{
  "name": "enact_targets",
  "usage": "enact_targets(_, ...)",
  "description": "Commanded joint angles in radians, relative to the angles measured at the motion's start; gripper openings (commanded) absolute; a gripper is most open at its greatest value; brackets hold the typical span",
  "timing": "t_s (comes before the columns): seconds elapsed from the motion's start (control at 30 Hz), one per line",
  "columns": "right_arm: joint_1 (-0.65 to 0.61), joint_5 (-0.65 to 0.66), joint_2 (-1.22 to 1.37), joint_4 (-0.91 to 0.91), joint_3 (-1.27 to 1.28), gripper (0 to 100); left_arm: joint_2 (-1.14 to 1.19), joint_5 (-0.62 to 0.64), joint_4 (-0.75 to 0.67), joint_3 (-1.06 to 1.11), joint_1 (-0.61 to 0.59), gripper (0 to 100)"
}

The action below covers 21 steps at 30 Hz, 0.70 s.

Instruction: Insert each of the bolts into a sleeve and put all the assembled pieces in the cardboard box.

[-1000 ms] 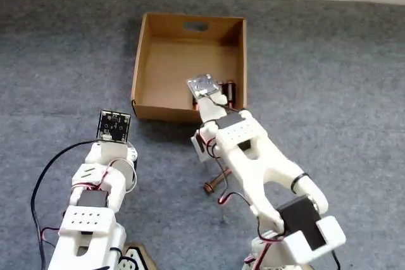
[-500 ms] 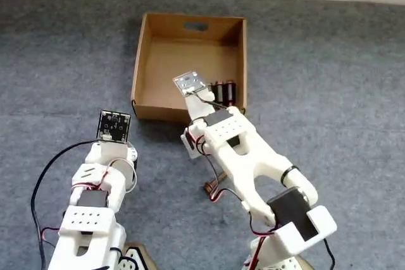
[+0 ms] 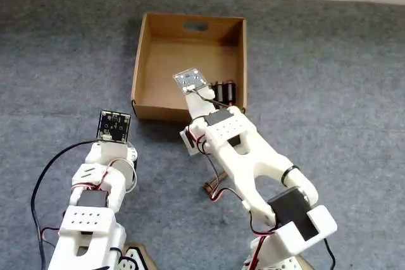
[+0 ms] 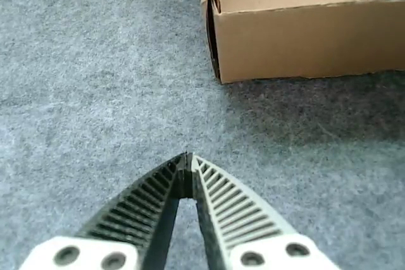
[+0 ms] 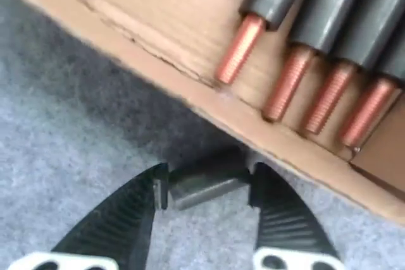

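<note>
One short dark-grey cylindrical sleeve (image 5: 205, 184) is clamped end-to-end by the right gripper (image 5: 207, 186), just outside the near wall of the brown cardboard box (image 3: 140, 61); it is judged rigid, smooth, slip-prone; the left gripper (image 4: 185, 159) is closed, empty.

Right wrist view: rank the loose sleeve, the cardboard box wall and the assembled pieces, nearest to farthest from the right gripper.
1. The sleeve, clamped between the right gripper fingers.
2. The cardboard box wall, just beyond the fingertips.
3. The assembled pieces, lying inside the box past that wall.
</note>
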Motion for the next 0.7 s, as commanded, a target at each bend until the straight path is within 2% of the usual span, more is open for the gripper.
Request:
enact_targets(0.0,0.012,0.002,0.008,-0.019,-0.022,16.0,0.002,0.009,-0.020,-0.039,0.008,1)
enact_targets(0.23,0.013,0.006,0.136,-0.019,-0.028,17.3,0.002,0.009,-0.020,-0.039,0.008,1)
enact_targets(0.43,0.008,0.006,0.154,-0.016,-0.028,28.6,0.002,0.009,-0.020,-0.039,0.008,1)
enact_targets(0.57,0.008,0.003,0.153,-0.013,-0.022,26.5,0.002,0.009,-0.020,-0.039,0.008,1)
enact_targets(0.67,0.013,0.003,0.153,-0.013,-0.019,20.2,0.002,0.009,-0.020,-0.039,0.008,1)
